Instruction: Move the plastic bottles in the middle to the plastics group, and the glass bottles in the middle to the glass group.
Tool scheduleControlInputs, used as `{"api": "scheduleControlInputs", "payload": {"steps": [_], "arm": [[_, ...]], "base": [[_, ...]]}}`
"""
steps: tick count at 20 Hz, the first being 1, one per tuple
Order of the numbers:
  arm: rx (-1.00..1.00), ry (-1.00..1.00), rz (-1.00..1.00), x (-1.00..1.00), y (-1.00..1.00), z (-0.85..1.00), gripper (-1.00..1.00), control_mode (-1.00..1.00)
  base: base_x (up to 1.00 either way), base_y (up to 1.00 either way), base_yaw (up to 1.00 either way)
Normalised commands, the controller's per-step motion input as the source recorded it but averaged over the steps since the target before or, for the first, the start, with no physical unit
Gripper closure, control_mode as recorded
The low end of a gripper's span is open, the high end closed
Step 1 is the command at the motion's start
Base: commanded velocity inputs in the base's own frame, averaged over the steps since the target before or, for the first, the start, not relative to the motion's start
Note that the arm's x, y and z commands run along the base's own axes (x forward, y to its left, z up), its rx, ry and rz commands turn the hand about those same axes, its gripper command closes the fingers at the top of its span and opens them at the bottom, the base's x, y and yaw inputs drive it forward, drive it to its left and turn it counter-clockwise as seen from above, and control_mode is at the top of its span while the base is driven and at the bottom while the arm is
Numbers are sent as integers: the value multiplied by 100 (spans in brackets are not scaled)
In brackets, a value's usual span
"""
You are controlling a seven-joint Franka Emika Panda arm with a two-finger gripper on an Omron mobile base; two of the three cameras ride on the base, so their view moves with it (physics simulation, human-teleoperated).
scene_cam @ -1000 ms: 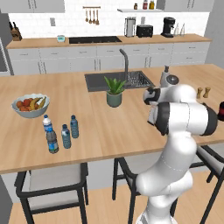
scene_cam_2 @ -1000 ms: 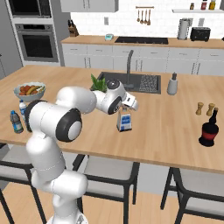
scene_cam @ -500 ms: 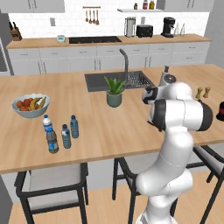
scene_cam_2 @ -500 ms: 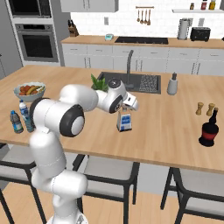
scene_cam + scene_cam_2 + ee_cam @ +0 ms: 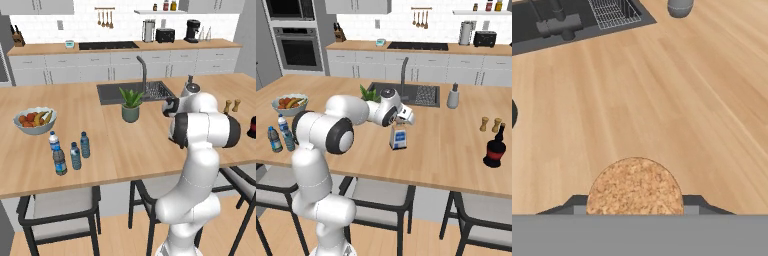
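Claw [image 5: 635, 212] fingertips masked behind the cork-topped bottle [image 5: 635, 187]; bottle's body below the cork unseen.

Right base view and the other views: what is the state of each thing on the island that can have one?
cork-stoppered bottle: upright, stopper in.
gripper: fingers on either side of that cork; open or shut cannot be told.
blue-capped bottles: four, upright, caps on.
dark red bottle: upright.
fruit bowl: upright, holds fruit.
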Motion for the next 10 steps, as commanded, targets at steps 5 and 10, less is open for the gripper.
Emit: {"api": "scheduleControlInputs", "payload": {"steps": [5, 10], "arm": [[0, -1, 0, 0, -3, 0, 100, -100], [0, -4, 0, -35, -52, 15, 100, -100]], "base": [[0, 0, 0], [0, 0, 0]]}}
